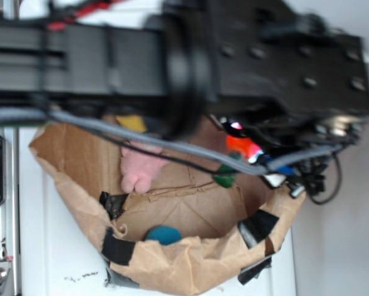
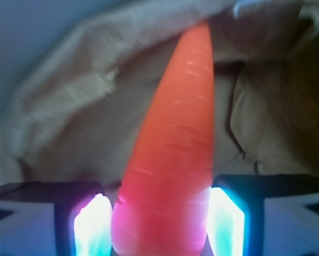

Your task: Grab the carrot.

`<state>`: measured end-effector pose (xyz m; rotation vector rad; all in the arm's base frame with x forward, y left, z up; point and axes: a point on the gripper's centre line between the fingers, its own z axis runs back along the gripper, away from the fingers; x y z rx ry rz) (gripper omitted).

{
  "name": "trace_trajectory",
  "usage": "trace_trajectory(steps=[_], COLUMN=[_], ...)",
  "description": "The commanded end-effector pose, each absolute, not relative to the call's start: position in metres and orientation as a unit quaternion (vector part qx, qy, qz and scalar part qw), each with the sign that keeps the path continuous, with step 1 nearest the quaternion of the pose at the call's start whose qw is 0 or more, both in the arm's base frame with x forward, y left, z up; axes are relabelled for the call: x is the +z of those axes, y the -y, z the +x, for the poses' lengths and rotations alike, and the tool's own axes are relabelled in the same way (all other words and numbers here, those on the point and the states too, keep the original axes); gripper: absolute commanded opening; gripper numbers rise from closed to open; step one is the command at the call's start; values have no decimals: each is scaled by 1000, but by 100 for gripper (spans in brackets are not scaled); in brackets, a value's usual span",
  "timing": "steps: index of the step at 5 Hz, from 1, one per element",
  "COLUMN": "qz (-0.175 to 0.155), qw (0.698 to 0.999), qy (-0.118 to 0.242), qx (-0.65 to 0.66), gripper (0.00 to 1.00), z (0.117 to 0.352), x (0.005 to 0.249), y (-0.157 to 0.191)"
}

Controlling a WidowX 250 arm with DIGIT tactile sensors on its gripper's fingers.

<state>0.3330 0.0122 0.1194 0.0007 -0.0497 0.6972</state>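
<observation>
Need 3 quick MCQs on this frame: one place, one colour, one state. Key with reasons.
1. Where does the carrot sit in the wrist view?
A. between the gripper pads
B. beside the ball
C. outside the bag

2. What colour is the ball on the paper bag's floor?
A. red
B. blue
C. yellow

3. How do the gripper's pads stand?
A. wide apart over nothing
B. one on each side of the carrot
C. around the pink plush

Key: 1 A, the carrot's thick end runs between the lit pads. 2 B, it shows teal-blue in the exterior view. 3 B, both pads flank the carrot closely.
</observation>
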Motion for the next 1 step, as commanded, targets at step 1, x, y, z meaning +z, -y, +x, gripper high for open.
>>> trace_trajectory(steps=[1], qz=[-14], qw=[944], qy=[77], qx=[321], gripper=[0], z=[342], x=[157], y=[-20])
